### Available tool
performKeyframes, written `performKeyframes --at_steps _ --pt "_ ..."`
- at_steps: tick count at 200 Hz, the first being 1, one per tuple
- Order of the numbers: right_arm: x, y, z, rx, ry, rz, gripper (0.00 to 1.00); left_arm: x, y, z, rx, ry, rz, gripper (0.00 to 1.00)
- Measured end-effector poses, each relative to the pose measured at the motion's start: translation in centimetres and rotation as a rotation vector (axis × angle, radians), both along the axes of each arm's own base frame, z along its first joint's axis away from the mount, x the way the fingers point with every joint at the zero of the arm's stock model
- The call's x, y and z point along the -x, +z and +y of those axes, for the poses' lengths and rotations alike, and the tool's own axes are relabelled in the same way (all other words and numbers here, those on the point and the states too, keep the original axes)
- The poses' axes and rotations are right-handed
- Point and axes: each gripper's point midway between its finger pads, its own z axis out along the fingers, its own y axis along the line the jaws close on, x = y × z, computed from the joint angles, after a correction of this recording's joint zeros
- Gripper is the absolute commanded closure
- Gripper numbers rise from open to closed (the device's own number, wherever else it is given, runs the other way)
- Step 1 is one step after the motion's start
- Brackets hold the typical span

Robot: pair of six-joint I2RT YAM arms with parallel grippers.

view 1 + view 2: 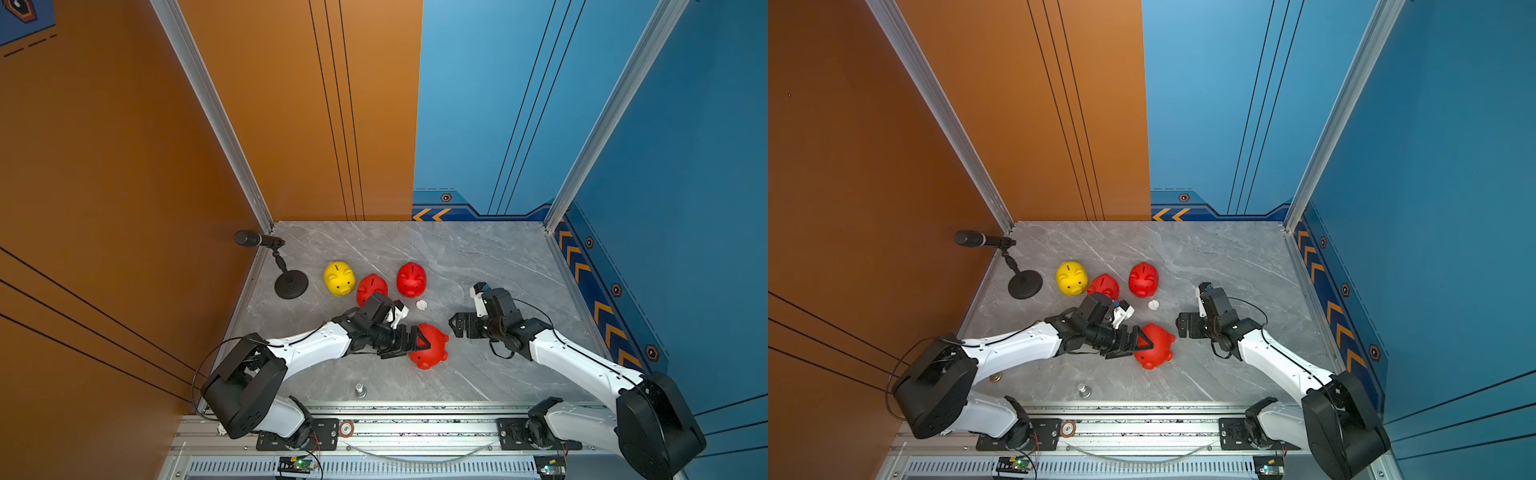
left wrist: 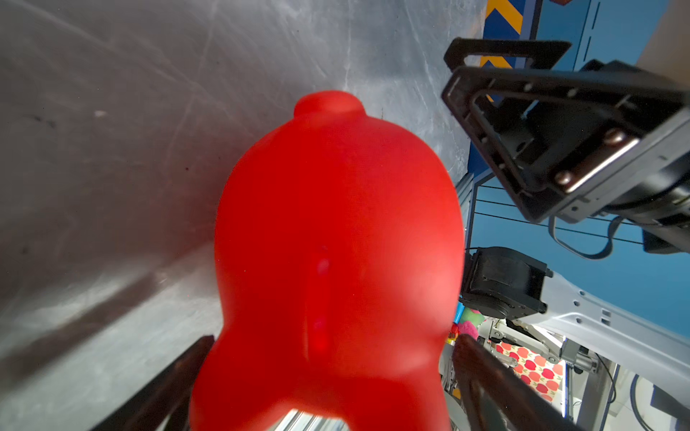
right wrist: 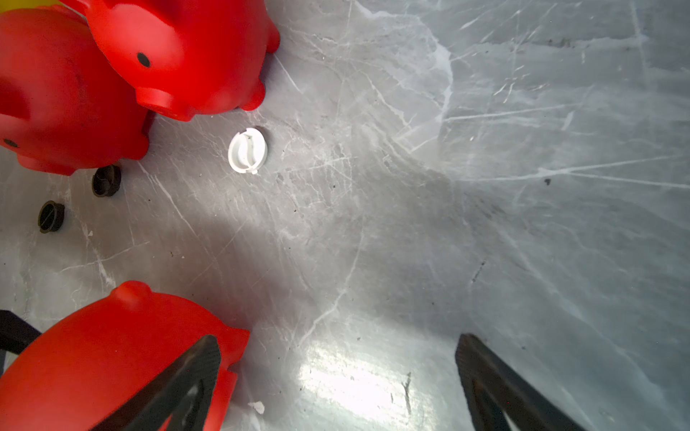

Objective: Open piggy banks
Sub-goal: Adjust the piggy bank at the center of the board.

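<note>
Reference item: white plug disc (image 1: 421, 304), loose on the grey marbled table (image 1: 478, 257); all places below are reckoned from it. Far red piggy bank (image 1: 411, 279): just beyond the disc, upright, coin slot up, snout turned toward it. Middle red piggy bank (image 1: 371, 286): left of the disc and a little beyond it, upright, its near part hidden behind the left arm's wrist. Yellow piggy bank (image 1: 339, 278): further left, just beside the middle red one, upright, slot up. Toppled red piggy bank (image 1: 434, 345): on the near side of the disc, tipped over and held up off the table in the left gripper's jaws. Left gripper (image 1: 417, 349): near side of the disc, jaws spread wide to either side of the toppled bank's body, holding it up. Right gripper (image 1: 455, 326): right of the disc and slightly nearer, close to the toppled bank yet apart from it, jaws spread, only bare table between them. Black plug disc (image 3: 106, 181): left of the white disc, just by the middle red bank's snout. Second black plug disc (image 3: 51, 216): a little further left. Microphone stand (image 1: 291, 284): far left of the disc, past the yellow bank.
</note>
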Motion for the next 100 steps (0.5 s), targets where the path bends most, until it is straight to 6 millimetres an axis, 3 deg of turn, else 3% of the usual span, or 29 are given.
performKeyframes --at_steps 100 --pt "0.7 -1.2 1.6 0.018 0.053 0.033 0.0 0.6 -0.9 2.8 -0.074 -0.029 0.031 0.02"
